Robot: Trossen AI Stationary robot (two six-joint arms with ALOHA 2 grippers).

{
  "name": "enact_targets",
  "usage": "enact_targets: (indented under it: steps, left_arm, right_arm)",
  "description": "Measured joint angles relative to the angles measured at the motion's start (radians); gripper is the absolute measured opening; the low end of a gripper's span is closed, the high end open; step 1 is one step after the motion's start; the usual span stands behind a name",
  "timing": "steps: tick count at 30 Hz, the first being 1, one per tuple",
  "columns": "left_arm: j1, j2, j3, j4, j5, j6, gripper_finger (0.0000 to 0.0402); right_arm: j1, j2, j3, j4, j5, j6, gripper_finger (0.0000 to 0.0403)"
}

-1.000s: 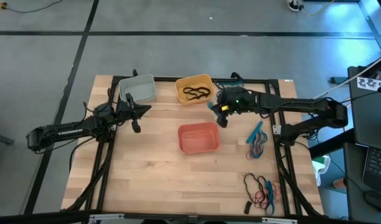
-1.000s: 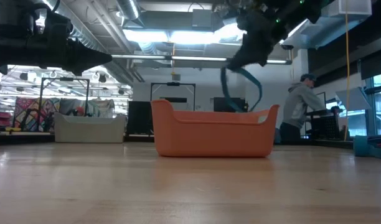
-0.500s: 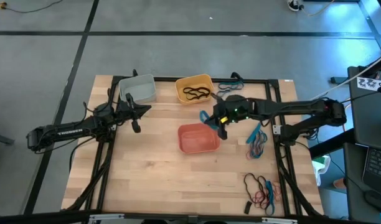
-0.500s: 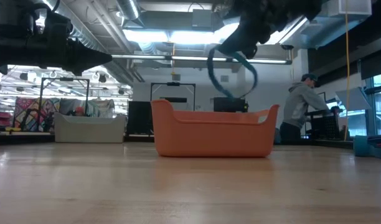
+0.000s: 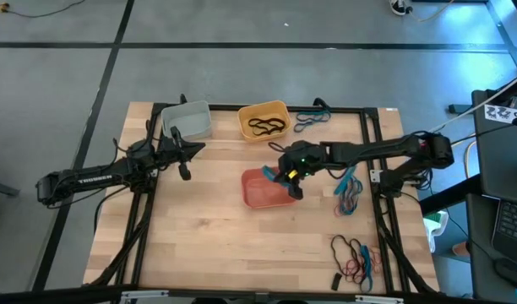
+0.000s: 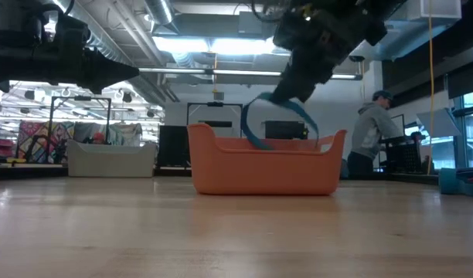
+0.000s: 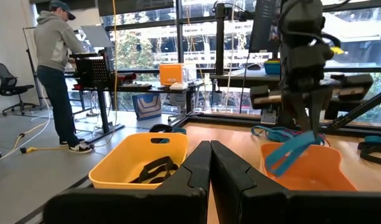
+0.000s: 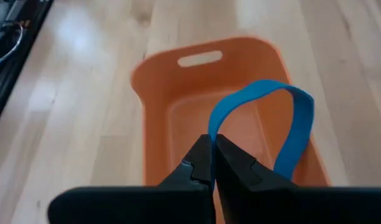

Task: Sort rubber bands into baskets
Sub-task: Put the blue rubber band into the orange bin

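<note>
Since a second ago my right claw (image 5: 287,178) has swung away from the yellow-orange basket (image 5: 263,120) and now hangs over the salmon-red basket (image 5: 267,187), fingers pressed together on a blue rubber band (image 8: 284,121). From the low camera the band (image 6: 277,123) droops as a loop, its lower end dipping behind the basket's wall (image 6: 263,168), so I cannot tell whether it touches the bottom. From the right wrist the loop's long axis runs away from the claw, along the length of the basket. My left claw (image 5: 181,154) waits near the grey-white basket (image 5: 188,120), fingers pressed together on nothing. A black band (image 5: 265,127) lies in the yellow-orange basket. More bands lie in a pile on the counter (image 5: 199,228) by my right arm (image 5: 351,192), and another (image 5: 356,257) is near the front edge; their tangles are hard to separate.
</note>
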Motion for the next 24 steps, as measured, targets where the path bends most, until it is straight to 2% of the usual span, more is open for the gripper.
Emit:
enact_targets:
  steps: [10,13,16,24]
  left_arm:
    - [0.000,0.000,0.000,0.000,0.000,0.002,0.0005]
    - [0.000,0.000,0.000,0.000,0.000,0.001,0.0005]
    - [0.000,0.000,0.000,0.000,0.000,0.002,0.0005]
    - [0.000,0.000,0.000,0.000,0.000,0.001,0.0005]
  right_arm:
    - [0.000,0.098,-0.001,0.000,0.001,0.013,0.0012]
    - [0.000,0.115,-0.001,0.000,0.001,0.059,0.0016]
    - [0.000,0.121,-0.001,-0.009,0.001,0.099,0.0037]
    - [0.000,0.120,0.001,-0.024,0.001,0.109,0.0126]
